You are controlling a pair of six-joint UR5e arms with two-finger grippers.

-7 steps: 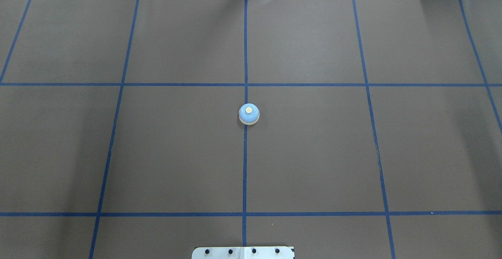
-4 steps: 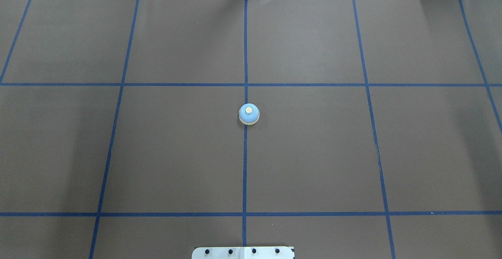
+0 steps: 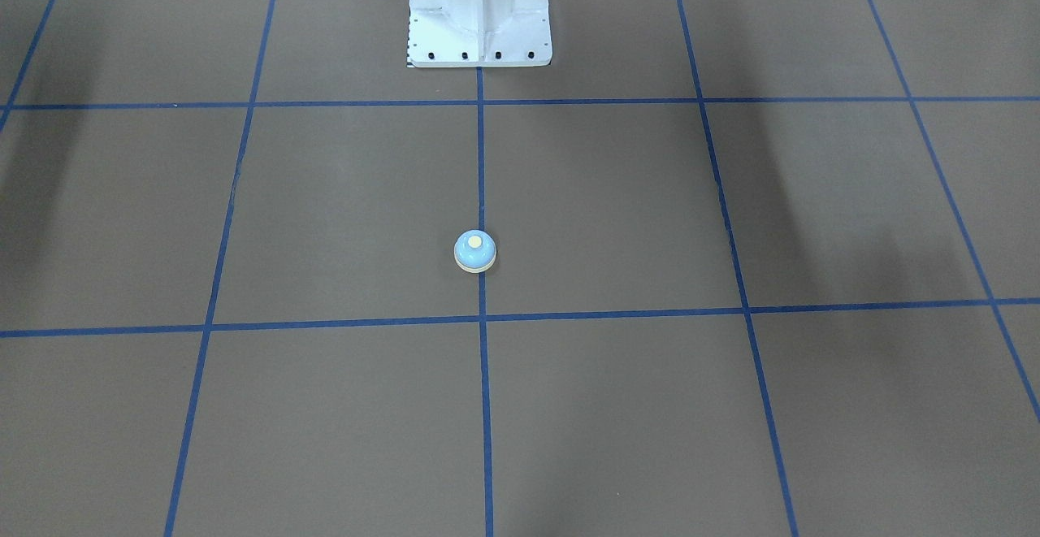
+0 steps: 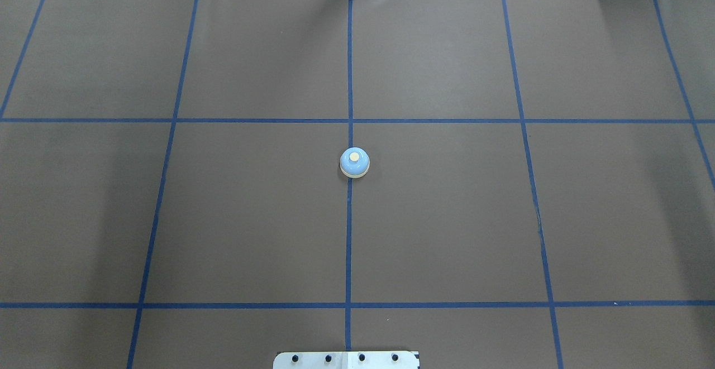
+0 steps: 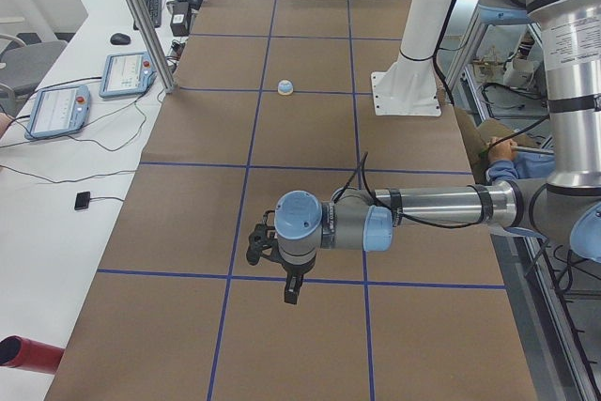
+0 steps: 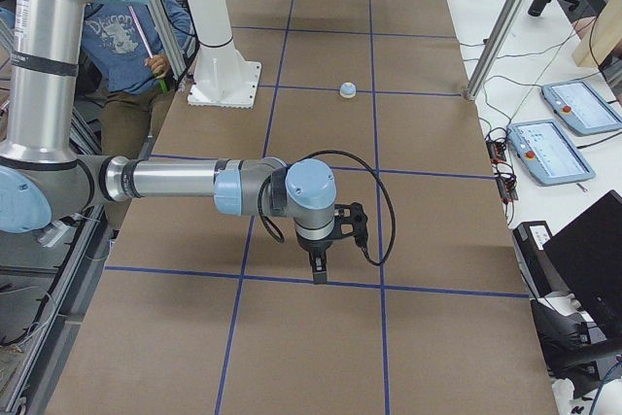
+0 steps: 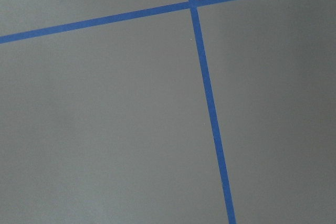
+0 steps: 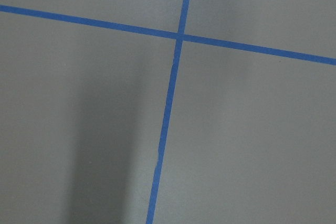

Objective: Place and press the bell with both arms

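The small light-blue bell with a cream button stands upright on the centre blue line of the brown table; it also shows in the front view and both side views. Nothing touches it. My left gripper shows only in the exterior left view, pointing down over the table far from the bell. My right gripper shows only in the exterior right view, also pointing down far from the bell. I cannot tell whether either is open or shut. Both wrist views show only table and tape lines.
The white pedestal base stands on the robot's side of the bell. Blue tape lines divide the table into a grid. Teach pendants lie on side benches. A seated person is behind the robot.
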